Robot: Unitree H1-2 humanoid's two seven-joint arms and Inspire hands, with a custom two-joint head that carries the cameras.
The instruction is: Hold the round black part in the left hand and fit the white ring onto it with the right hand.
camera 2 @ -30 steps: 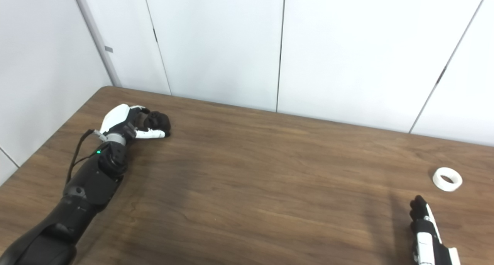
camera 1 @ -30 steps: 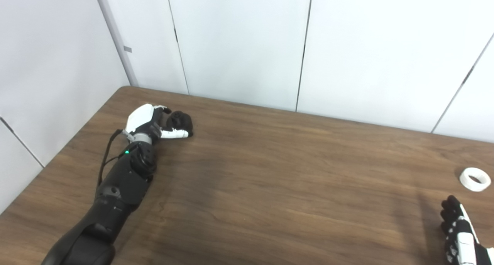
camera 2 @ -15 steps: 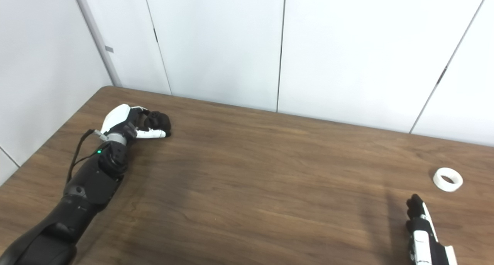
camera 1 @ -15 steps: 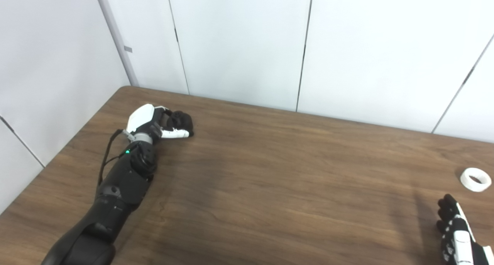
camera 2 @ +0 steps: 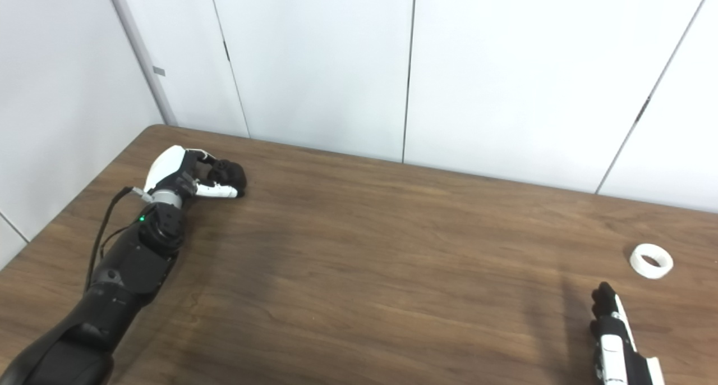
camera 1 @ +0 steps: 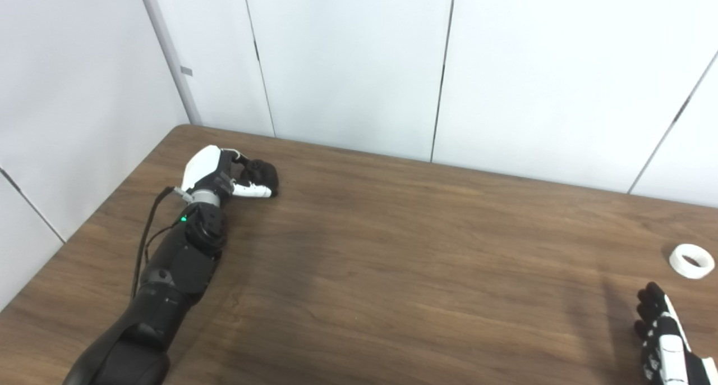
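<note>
The round black part (camera 1: 265,173) sits at the far left of the brown table (camera 1: 392,250), close to the back edge. My left hand (camera 1: 215,173) is curled around it, with fingers over its top and the white thumb along its near side. Whether the part still touches the table I cannot tell. The white ring (camera 1: 691,260) lies flat on the table at the far right. My right hand (camera 1: 661,340) is low at the bottom right, a short way in front of the ring and apart from it, with its fingers stretched out and nothing in them.
White wall panels (camera 1: 348,65) rise right behind the table's back edge and along its left side. A black cable (camera 1: 147,236) loops beside my left forearm. Bare wood spans the wide stretch between the two hands.
My left hand has closed tighter on the black part and drawn slightly up and back with it. The right hand crept a little to the left. The ring has not moved.
</note>
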